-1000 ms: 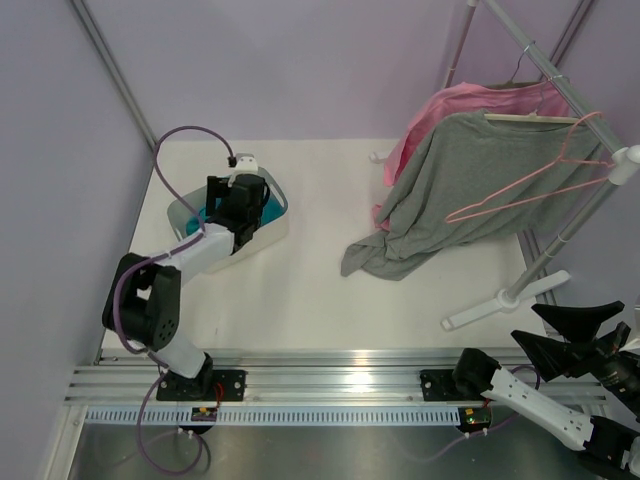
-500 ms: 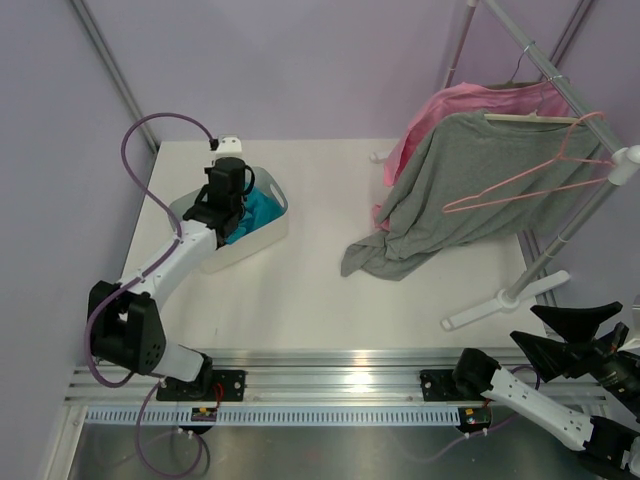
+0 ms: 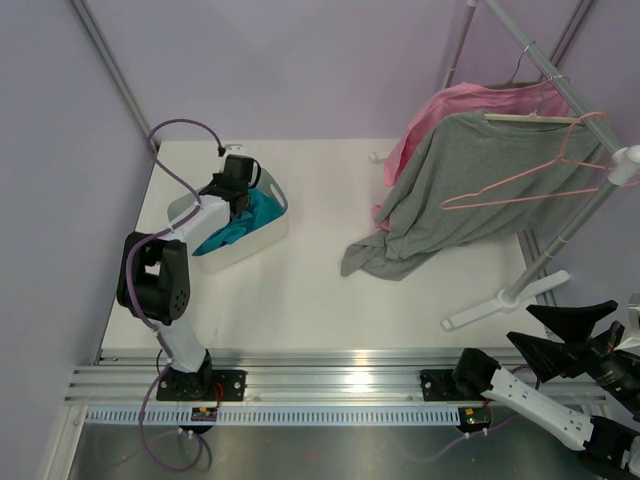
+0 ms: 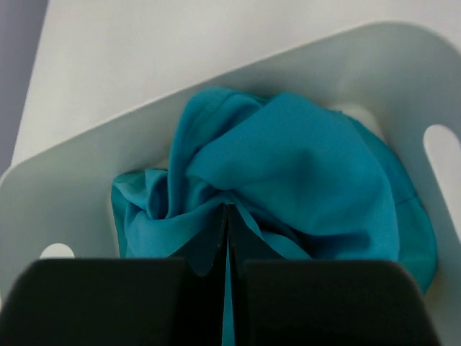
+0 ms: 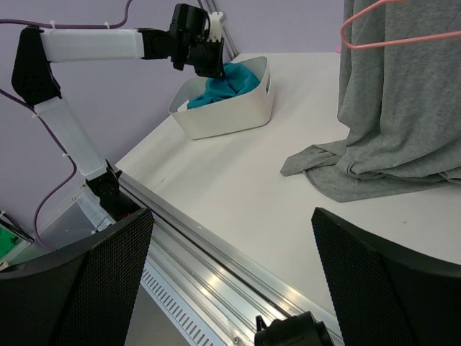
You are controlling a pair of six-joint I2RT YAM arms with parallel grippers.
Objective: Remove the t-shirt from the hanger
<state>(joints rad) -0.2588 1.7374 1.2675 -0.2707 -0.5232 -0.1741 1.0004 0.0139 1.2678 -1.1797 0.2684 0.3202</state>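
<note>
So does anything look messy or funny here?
Yes. The grey t-shirt hangs lopsided on its wooden hanger, its bottom slumped in a heap on the table. The teal t-shirt is scrunched up in the white basket, and the pink hanger dangles bare on the rail.

**Left arm** [image 3: 205,215]: base bolted at the near edge, elbow folded up close above it, white forearm reaching forward and slightly right.

**Left pincer** [image 4: 226,223]: tilted downward, jaws closed together, a fold of the t-shirt [image 4: 302,173] nipped at the tips.

**Right arm** [image 3: 530,400]: lying low along the near edge, folded back at the right corner.

**Right pincer** [image 5: 230,216]: pointing left, fingers spread wide, holding nothing.
</note>
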